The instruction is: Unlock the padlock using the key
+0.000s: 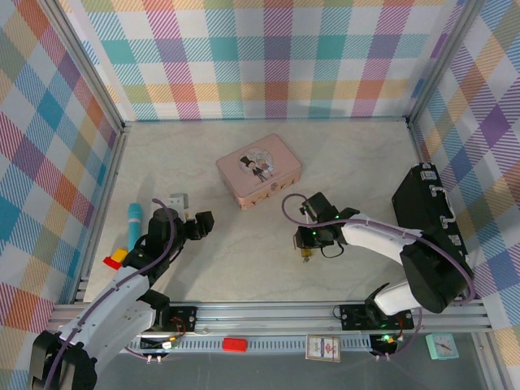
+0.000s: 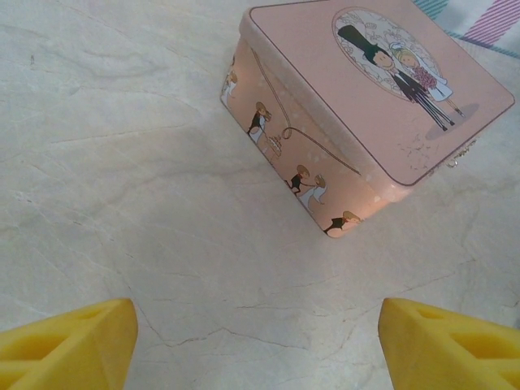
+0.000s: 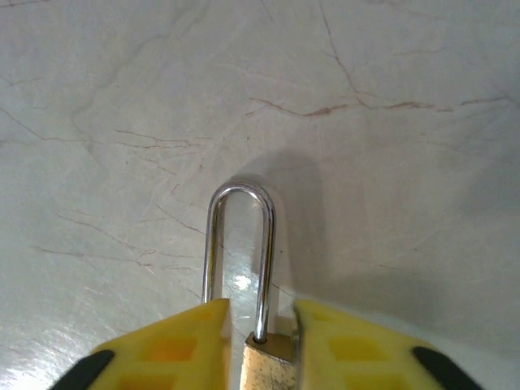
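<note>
pink tin [image 1: 258, 170] before left claw [image 1: 205, 223], table [image 1: 244, 268] open

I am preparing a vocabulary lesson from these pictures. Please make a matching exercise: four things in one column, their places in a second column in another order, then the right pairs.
Things:
1. padlock
2. pink tin
3. teal cylinder
4. black case

Places:
a. at the right edge of the table
b. in the middle, toward the back
c. between the fingers of the right gripper
d. at the left edge

Pairs: 1-c; 2-b; 3-d; 4-a
</note>
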You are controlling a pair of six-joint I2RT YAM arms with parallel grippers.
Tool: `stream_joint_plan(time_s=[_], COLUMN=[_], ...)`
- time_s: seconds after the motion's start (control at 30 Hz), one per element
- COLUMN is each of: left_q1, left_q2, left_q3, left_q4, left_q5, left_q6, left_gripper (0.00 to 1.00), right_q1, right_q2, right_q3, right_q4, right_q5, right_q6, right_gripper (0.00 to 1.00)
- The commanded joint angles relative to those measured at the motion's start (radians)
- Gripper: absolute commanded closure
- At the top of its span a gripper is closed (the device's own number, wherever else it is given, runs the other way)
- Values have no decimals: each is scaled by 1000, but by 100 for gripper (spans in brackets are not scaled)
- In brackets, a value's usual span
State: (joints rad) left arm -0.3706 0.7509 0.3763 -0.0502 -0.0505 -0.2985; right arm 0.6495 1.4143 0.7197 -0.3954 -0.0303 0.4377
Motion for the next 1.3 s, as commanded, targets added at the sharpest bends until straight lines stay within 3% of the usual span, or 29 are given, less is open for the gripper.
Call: stream_joint_plan(time_s=[0.0, 0.17, 0.37, 0.53, 0.67, 0.87, 1.0, 1.1, 1.2, 1.27], left_q1=[4, 4, 4, 6, 14, 87, 128, 157, 214, 220], left_q2=[6, 46, 100, 197, 316, 518, 609, 662, 764, 829], left_q3=[39, 121, 159, 169, 104, 68, -3, -12, -52, -34], left_q4=[-18, -84, -38, 78, 365, 583, 787, 863, 1019, 1055], left_q5=[-59, -224, -461, -634, -683, -577, -416, -367, -220, -208], left_q6=[-12, -22, 1, 88, 254, 356, 398, 402, 370, 372], left_gripper=[21, 13, 6, 1, 0, 0, 0, 0, 0, 0], right_q1=[9, -2, -43, -178, -284, -395, -447, -464, -488, -523], right_q2=[-66, -185, -287, -319, -250, -133, -66, -17, -6, 13], right_q3=[73, 137, 118, 24, -34, -120, -198, -215, -249, -269], right_q4=[-63, -67, 107, 321, 437, 602, 774, 852, 970, 1056], right_q5=[63, 212, 491, 430, 437, 440, 346, 305, 229, 152], right_q6=[-66, -195, -356, -450, -450, -451, -441, -468, -525, -526], right_gripper=[65, 51, 30, 12, 1, 1, 1, 1, 1, 1])
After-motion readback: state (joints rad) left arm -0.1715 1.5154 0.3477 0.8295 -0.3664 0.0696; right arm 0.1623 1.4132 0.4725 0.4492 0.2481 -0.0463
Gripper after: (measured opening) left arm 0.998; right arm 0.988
